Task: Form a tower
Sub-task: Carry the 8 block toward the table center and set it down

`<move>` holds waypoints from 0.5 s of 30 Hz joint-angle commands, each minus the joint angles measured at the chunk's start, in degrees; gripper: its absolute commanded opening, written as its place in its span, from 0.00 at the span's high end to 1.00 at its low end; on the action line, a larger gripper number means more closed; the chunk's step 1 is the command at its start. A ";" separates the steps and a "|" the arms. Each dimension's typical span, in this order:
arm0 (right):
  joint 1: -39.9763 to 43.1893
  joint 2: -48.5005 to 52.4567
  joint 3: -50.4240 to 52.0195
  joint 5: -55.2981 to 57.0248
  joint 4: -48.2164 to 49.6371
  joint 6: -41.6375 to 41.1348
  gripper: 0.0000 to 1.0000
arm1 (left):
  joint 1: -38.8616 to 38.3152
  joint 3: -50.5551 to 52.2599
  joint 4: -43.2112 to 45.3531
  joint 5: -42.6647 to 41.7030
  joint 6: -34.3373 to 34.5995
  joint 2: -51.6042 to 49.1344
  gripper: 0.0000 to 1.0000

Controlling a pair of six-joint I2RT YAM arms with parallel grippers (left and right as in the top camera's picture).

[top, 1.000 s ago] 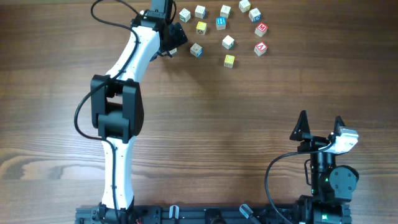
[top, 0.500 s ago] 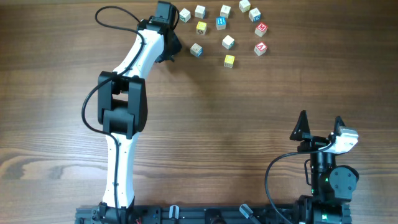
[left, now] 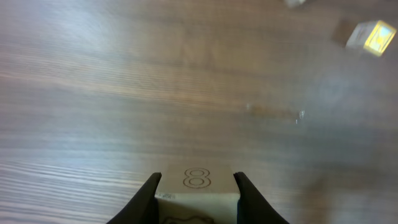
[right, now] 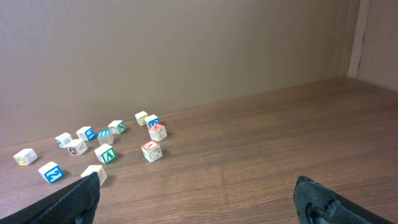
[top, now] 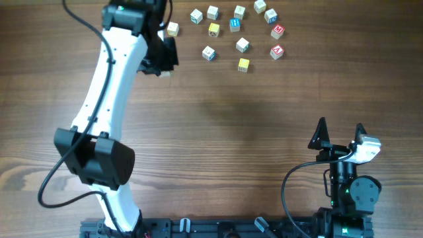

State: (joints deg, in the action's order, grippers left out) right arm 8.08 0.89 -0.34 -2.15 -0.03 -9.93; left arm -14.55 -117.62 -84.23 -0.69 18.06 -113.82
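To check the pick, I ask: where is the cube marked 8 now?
In the left wrist view, the cube marked 8 sits at the bottom centre, clamped in the left end effector.

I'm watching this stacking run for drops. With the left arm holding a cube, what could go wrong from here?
1. The pale wooden cube engraved 8 sits right at the tips of the left fingers, so it may twist or slip.
2. The loose wooden letter cubes lie close together; setting it onto one could nudge neighbours.
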 commanded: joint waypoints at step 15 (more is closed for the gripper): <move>0.26 -0.31 0.04 -0.81 0.13 0.81 0.00 | -4.39 52.92 40.57 4.66 2.89 -1.66 0.96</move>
State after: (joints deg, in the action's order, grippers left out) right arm 8.10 0.91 -0.34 -2.13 -0.03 -9.93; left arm -20.64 -69.10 -45.32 1.83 20.62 -110.67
